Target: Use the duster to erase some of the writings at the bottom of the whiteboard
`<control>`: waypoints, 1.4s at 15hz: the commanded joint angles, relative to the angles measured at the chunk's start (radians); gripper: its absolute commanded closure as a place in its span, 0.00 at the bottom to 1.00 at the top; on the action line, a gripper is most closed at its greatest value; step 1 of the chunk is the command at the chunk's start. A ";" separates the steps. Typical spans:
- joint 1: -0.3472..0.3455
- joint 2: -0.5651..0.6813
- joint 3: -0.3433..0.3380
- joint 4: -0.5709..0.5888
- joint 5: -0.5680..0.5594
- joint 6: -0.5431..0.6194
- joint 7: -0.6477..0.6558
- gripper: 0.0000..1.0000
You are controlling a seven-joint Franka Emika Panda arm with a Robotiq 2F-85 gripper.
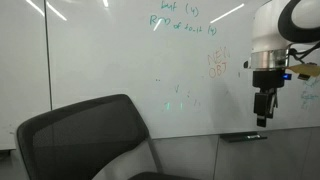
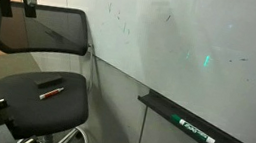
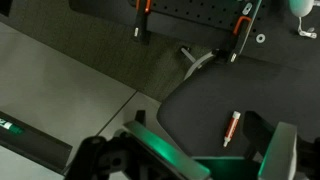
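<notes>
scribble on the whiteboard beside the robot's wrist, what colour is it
The scribble is orange-red, seen best in an exterior view.

One whiteboard (image 1: 100, 60), one chair (image 1: 85, 140), two markers (image 2: 52, 92), one ledge (image 2: 159, 106).

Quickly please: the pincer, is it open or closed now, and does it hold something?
Pincer: open, fingers wide apart in the wrist view, holding nothing.

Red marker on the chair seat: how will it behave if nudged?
The marker looks slim and cylindrical, so it would likely roll. It looks light; the chair seat seems padded fabric, which may damp rolling.
</notes>
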 commanded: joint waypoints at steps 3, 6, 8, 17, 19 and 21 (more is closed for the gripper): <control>0.003 0.001 -0.003 0.002 -0.002 -0.002 0.002 0.00; 0.003 0.001 -0.003 0.002 -0.002 -0.002 0.002 0.00; 0.003 0.001 -0.003 0.002 -0.002 -0.002 0.002 0.00; 0.029 0.128 0.137 0.097 -0.050 0.014 0.082 0.00; 0.038 0.193 0.192 0.136 -0.076 0.012 0.110 0.00; 0.043 0.261 0.240 0.183 -0.120 0.006 0.138 0.00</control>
